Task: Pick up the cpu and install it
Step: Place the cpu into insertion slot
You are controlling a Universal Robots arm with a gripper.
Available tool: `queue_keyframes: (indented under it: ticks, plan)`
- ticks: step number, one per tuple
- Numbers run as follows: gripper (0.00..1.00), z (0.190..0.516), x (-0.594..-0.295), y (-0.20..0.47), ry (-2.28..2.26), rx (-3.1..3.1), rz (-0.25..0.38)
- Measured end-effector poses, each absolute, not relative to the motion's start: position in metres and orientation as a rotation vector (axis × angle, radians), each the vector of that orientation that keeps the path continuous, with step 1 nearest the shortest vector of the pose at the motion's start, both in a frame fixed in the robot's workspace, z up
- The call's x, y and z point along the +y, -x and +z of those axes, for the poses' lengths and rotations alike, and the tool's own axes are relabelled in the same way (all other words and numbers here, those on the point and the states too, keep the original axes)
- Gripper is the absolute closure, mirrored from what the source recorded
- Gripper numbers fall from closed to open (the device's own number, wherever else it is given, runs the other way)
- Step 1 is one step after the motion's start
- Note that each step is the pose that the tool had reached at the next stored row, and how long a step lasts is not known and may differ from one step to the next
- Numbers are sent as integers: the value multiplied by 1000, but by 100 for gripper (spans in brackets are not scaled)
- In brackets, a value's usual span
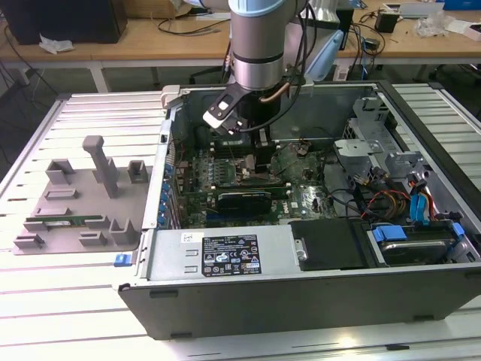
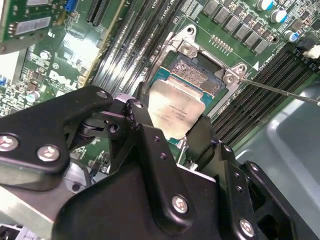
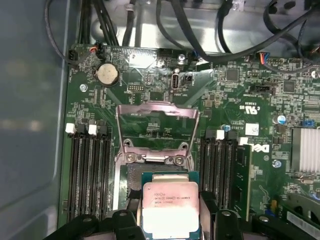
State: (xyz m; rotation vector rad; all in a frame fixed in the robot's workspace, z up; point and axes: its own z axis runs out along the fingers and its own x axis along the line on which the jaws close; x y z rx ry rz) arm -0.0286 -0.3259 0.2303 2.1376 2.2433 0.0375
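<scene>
- Pincer [image 2: 169, 127]: black fingers [image 2: 137, 117] closed on two opposite edges of the cpu [image 2: 175, 107], carrying it inside the computer case [image 1: 301, 301].
- Cpu: silver lid up, poised over the near edge of the socket [image 2: 197, 75]. Whether it touches the socket cannot be told.
- Handling note (judgement): keep the chip level, square its corners to the socket frame, and lower it straight with no sideways slide, since the contact field beneath looks delicate.
- Socket, second wrist view: seen obliquely, so the chip's offset toward the near side of the frame reads clearly.
- Load plate [image 3: 157, 112], first wrist view: hinged open beyond the socket, leaving the opening free. Memory slots [image 3: 90, 175] flank both sides, with a coin cell [image 3: 107, 74] farther on.
- Exterior view: arm reaching down into the case. A grey fixture [image 1: 75, 218] holding a green memory stick [image 1: 64, 222] rests on the worktop [image 1: 45, 301], at the exterior view's left.
</scene>
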Motion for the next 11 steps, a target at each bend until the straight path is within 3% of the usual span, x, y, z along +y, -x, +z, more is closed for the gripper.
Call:
queue_keyframes:
  ticks: [11]
  plan:
    - [46, 217, -319, 30, -2148, 2234, 35]
